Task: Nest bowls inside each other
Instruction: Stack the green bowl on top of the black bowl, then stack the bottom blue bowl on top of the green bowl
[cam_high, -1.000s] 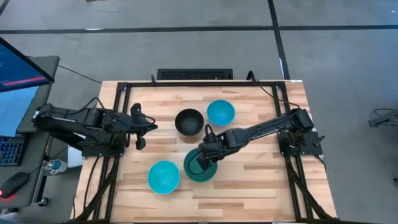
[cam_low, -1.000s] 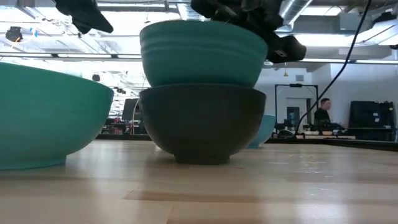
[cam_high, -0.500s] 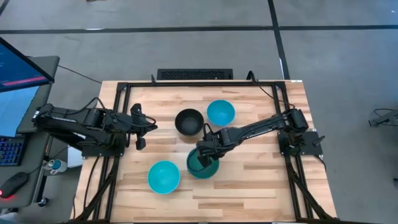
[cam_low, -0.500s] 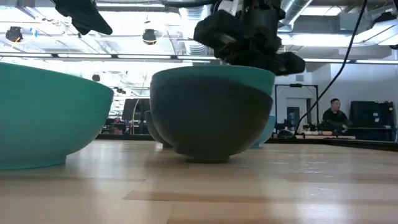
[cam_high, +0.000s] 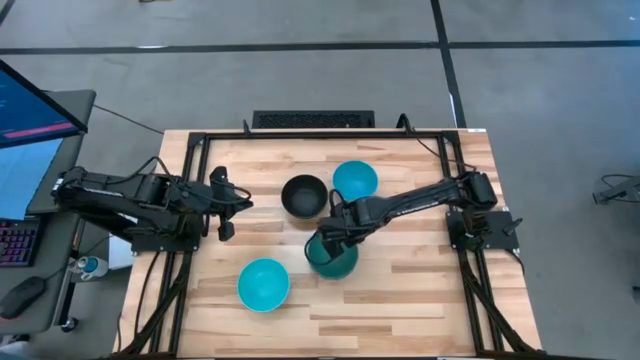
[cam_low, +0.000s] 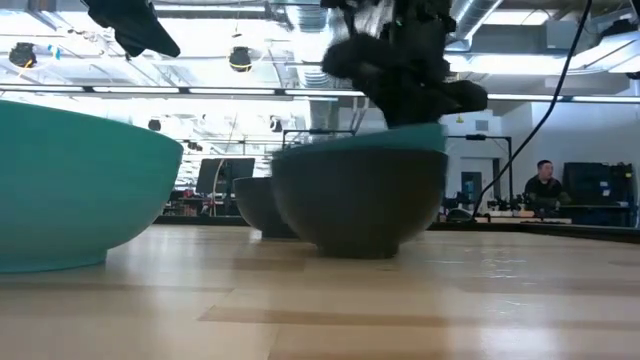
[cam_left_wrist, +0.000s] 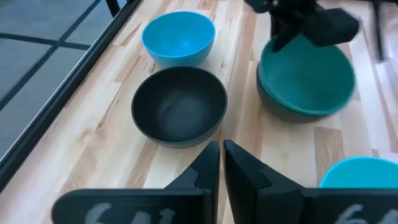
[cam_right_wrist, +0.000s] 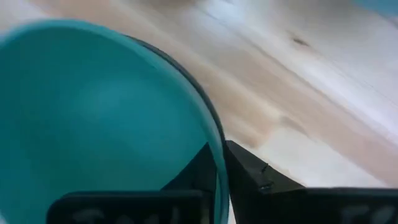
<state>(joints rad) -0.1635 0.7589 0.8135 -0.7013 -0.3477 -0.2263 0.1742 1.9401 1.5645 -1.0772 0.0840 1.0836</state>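
Note:
The darker teal bowl (cam_high: 332, 258) sits nested in a black bowl (cam_low: 360, 205) near the table's middle; its rim (cam_low: 400, 135) just shows above the black one. My right gripper (cam_high: 337, 230) is over the stack's far edge, slightly open around the teal bowl's rim. The second black bowl (cam_high: 304, 195) and a cyan bowl (cam_high: 355, 180) stand on their bases farther back. Another cyan bowl (cam_high: 264, 283) rests nearer the front. My left gripper (cam_high: 222, 205) hovers shut at the table's left side, pointing at the bowls. My right gripper has the teal bowl's rim (cam_right_wrist: 219, 149) between its two fingers, one finger (cam_right_wrist: 193, 177) inside the bowl and one (cam_right_wrist: 252, 177) outside. It comes from above, slanting in from the table's right. The teal bowl sits inside the black bowl, which stands on the table.
The tabletop is bare wood (cam_high: 420, 290) with a black frame around it (cam_high: 190, 140). The lone black bowl (cam_left_wrist: 179, 106) and far cyan bowl (cam_left_wrist: 178, 37) stand close behind the stack (cam_left_wrist: 305, 78). Beyond the table, a person (cam_low: 545, 180) sits in the room.
A second ago the teal bowl hung above the black bowl in my right gripper. The gripper has come down, and the teal bowl has sunk into the black bowl. The nested pair has then slid a little toward the table's right and far side.

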